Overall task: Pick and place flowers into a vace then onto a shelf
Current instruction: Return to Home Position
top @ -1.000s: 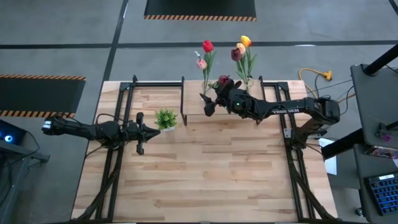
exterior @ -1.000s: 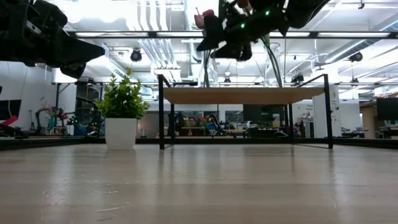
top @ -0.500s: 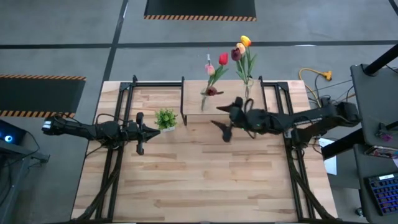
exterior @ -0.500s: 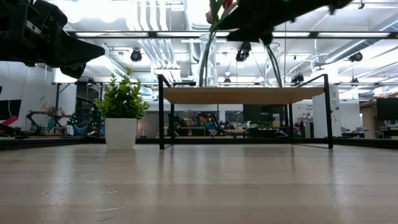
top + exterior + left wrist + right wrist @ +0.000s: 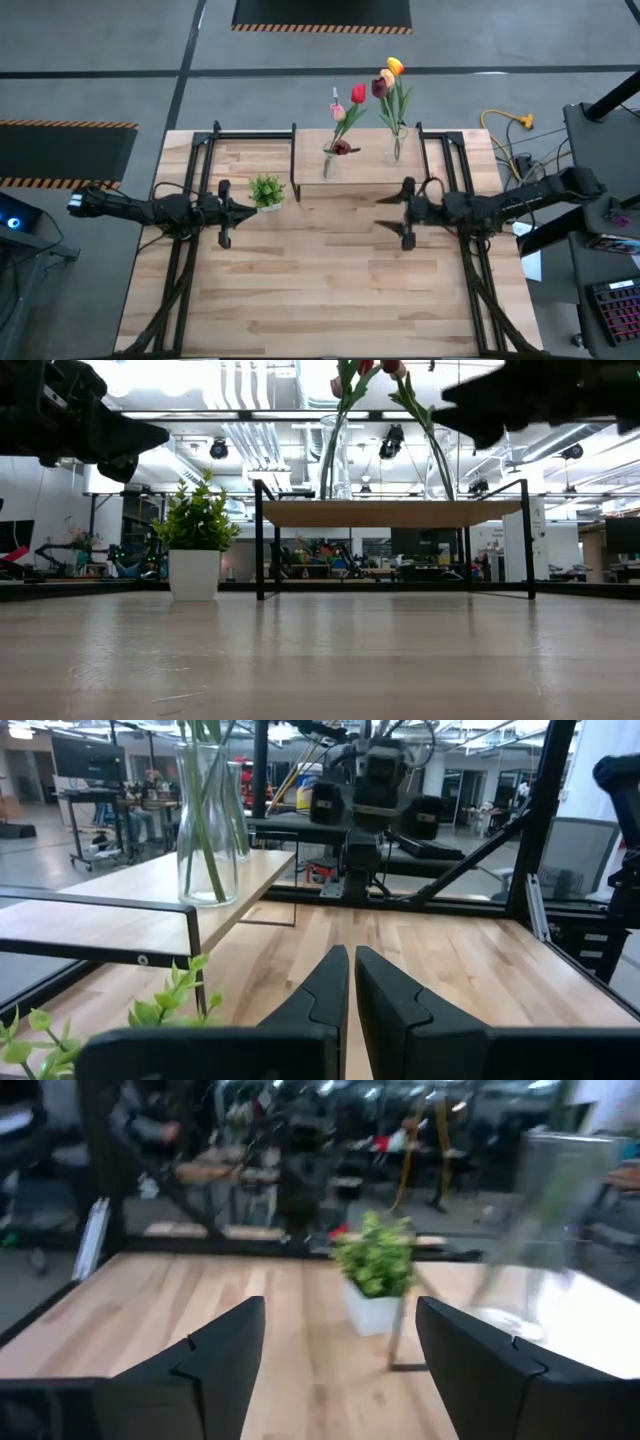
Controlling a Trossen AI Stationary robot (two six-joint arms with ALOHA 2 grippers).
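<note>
Two clear glass vases stand on their bases on the shelf (image 5: 358, 172), a low light-wood board on black legs. The left vase (image 5: 328, 160) holds red, pink and maroon tulips (image 5: 348, 105); the right vase (image 5: 397, 142) holds yellow and maroon tulips (image 5: 390, 78). In the low view the shelf (image 5: 390, 513) carries both vases (image 5: 336, 455) (image 5: 437, 460). My right gripper (image 5: 385, 212) hangs open just off the shelf's near edge, touching nothing. My left gripper (image 5: 250, 208) is shut, beside the potted plant. The left wrist view shows a vase (image 5: 208, 830) with green stems.
A small bushy green plant in a white pot (image 5: 266, 190) stands on the table left of the shelf, close to my left gripper. Black frame rails run along both sides of the table (image 5: 330, 290). Bare wood lies toward the near edge.
My right gripper has let go of the left vase and drawn back from the shelf toward the table's right and near edges. The vase stays upright on the shelf, and its tulips have swung over to lean right.
</note>
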